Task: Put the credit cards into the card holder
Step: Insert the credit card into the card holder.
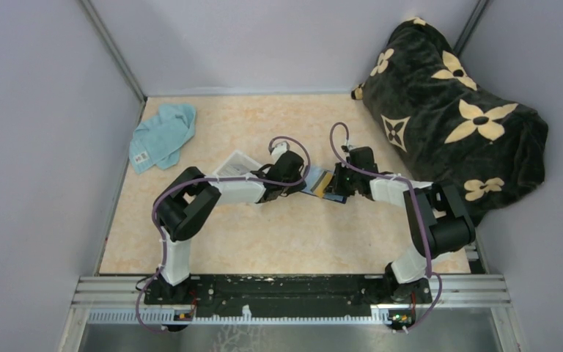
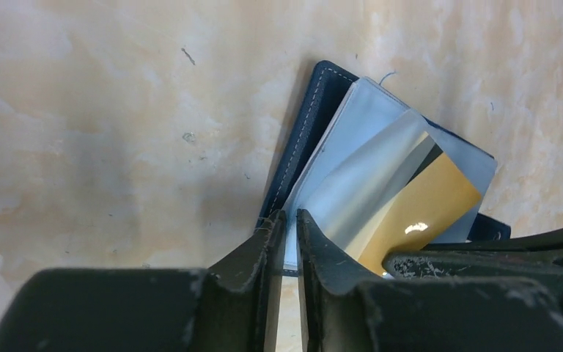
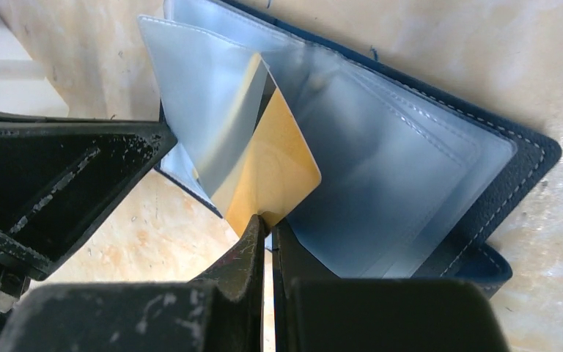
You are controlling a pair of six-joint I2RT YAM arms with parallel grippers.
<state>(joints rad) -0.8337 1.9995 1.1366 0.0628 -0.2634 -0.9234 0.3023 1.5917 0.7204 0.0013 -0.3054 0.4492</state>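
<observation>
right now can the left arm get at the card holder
probably yes: the left gripper sits right at the edge of the card holder, nothing between them. the right gripper, pinching the orange card over it, only crowds the other side

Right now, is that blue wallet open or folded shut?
Open. The card holder lies spread, its clear sleeves exposed and a yellow card partly under one.

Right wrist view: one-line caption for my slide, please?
Right gripper pinching the orange-yellow credit card by a corner over the open card holder.
</observation>
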